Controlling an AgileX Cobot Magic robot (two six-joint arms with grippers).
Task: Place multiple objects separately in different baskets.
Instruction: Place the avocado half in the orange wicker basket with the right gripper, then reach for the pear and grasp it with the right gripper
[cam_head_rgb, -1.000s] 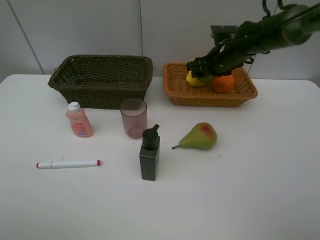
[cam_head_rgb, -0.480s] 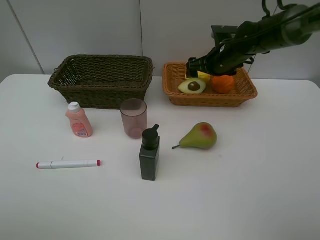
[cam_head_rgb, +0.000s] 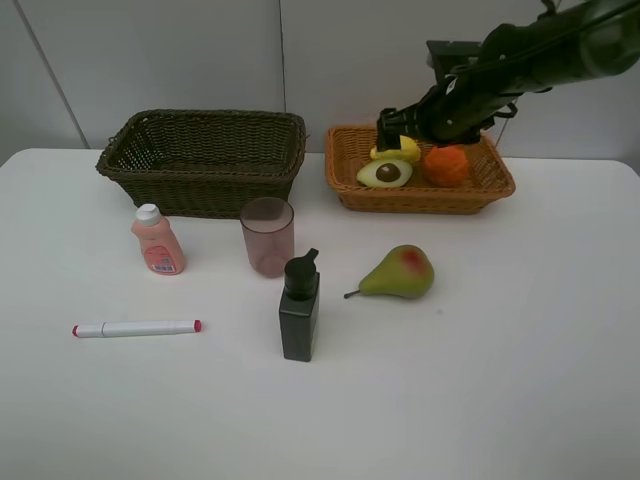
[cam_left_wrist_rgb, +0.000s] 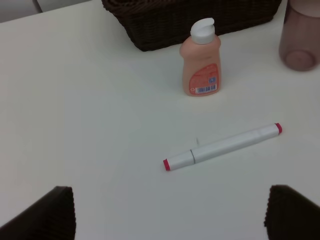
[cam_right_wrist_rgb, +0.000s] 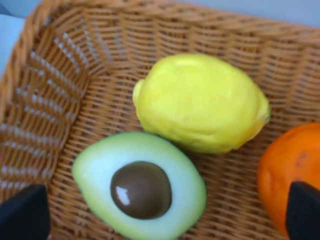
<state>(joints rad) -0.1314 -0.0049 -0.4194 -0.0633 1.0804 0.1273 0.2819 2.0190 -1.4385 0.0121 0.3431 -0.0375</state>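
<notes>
This looks like a robot test lab. A white table stands against plain pale wall panels, and a black robot arm reaches over it from the right.

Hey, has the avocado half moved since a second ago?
Yes. The avocado half has left the right gripper and dropped, now lying pit-up toward the front-left corner of the orange-tan basket.

We see a yellow lemon, a bright orange fruit, a pale green avocado half with a glossy brown pit, an orange-tan woven basket, a dark olive-brown woven basket, a green pear blushed red, and a white marker with pink tips.
</notes>
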